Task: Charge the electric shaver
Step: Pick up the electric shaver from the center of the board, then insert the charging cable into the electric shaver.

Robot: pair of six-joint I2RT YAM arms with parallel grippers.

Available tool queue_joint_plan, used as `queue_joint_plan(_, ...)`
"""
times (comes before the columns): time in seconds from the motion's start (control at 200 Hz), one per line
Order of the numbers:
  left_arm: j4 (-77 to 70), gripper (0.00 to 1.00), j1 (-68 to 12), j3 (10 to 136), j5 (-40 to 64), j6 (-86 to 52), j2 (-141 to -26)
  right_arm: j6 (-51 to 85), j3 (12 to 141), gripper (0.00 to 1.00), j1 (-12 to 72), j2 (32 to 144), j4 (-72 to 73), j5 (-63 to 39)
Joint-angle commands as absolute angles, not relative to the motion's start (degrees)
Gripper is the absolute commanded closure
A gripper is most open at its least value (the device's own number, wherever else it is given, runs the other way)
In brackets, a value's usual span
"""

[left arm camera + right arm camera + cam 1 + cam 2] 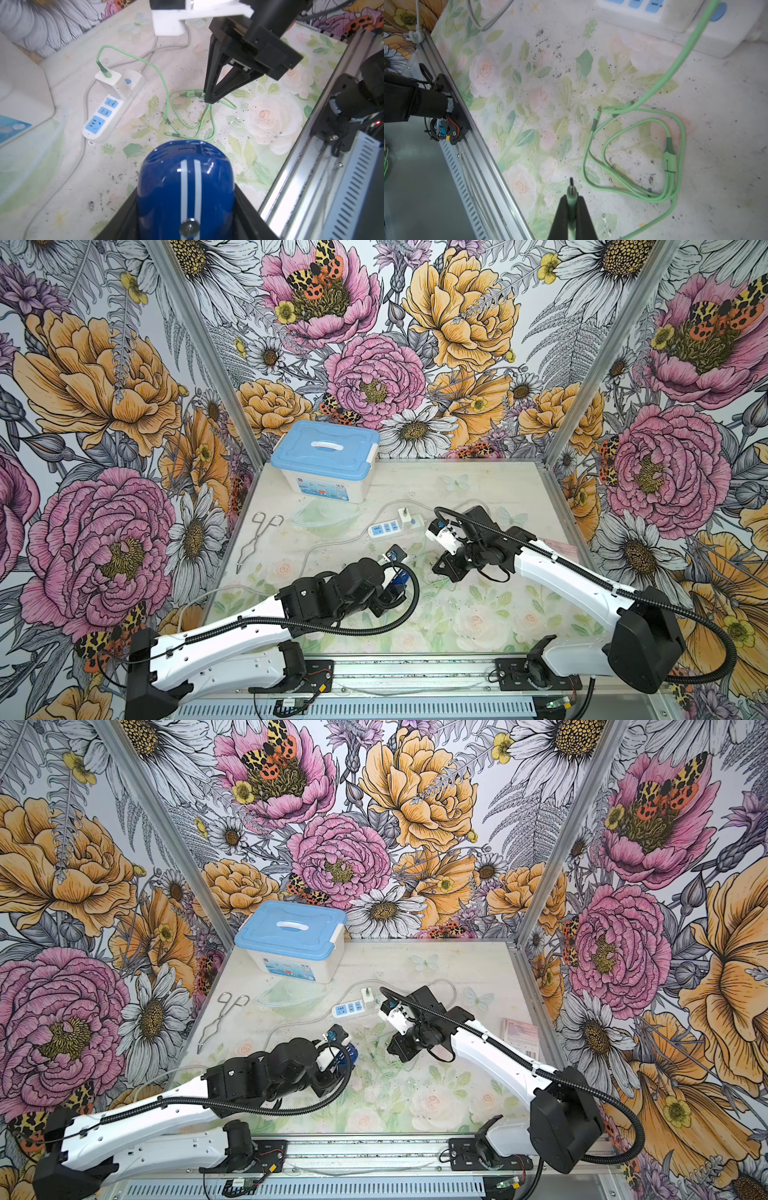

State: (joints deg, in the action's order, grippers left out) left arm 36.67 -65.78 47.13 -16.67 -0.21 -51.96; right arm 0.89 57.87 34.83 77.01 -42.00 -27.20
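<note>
Our left gripper (186, 199) grips the electric shaver (185, 166); our right gripper (572, 200) pinches one plug (571, 192) of the green cable (673, 65), near the power strip (116, 116).

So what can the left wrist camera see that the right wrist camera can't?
Only the left wrist camera: the blue electric shaver up close, the white charger adapter plugged into the power strip, and the right tool seen from outside.

Only the right wrist camera: the plug clearly pinched between that tool's shut fingers, tip poking out.

Both: the green cable looped on the flowery table, and the white power strip with its blue sockets.
</note>
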Motion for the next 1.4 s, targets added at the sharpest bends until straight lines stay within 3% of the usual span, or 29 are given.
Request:
queue_joint_plan(0.0, 38.4, 1.0, -66.0, 43.8, -20.8, 17.2, -51.0, -3.2, 61.1, 1.0, 36.2, 75.5, -46.8, -30.2)
queue_joint_plan(0.135, 39.6, 1.0, -67.0, 41.4, -23.4, 24.5, -51.8, -3.8, 61.4, 1.0, 38.3, 76.1, -48.2, -32.1)
queue_joint_plan(0.375, 39.0, 1.0, -67.8, 40.1, -19.0, 31.0, -52.7, -3.9, 63.1, 1.0, 43.0, 81.0, -48.3, -35.2)
queue_joint_plan(1.396, 33.3, 1.0, -65.1, 38.8, -12.4, 35.7, -54.4, -3.7, 66.8, 1.0, 49.3, 87.7, -48.2, -40.7)
